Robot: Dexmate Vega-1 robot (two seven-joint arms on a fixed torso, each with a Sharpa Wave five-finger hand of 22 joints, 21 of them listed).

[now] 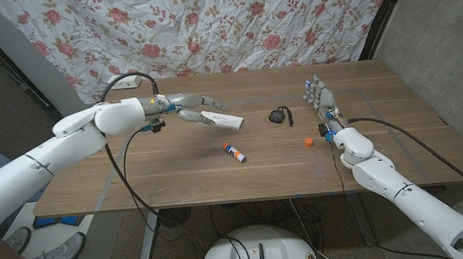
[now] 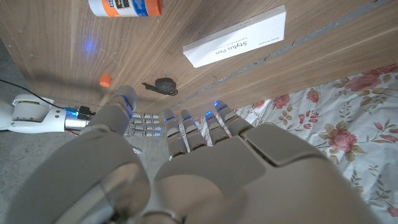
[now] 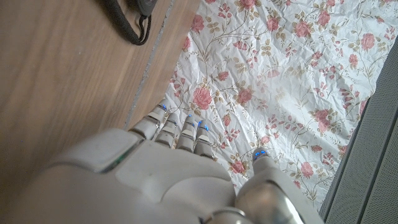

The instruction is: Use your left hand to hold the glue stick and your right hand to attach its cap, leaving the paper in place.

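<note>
With our left hand (image 1: 190,113) open above the white "Stylus Pen" box (image 1: 222,119) and our right hand (image 1: 320,99) open at the table's right side, we should swing left down squarely over the short white glue stick (image 1: 235,152) with orange-and-blue label lying mid-table, its small orange cap (image 1: 308,142) well apart.

Left hand (image 2: 205,168) empty, glue stick (image 2: 124,7), orange cap (image 2: 106,79), white box (image 2: 236,37)

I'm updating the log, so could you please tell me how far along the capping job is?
Nothing looks done yet. The glue stick lies uncapped on the table, its orange cap apart. In hand: nothing; the left hand hovers over the white box, the right hand holds nothing. Left: gripping, capping.
</note>
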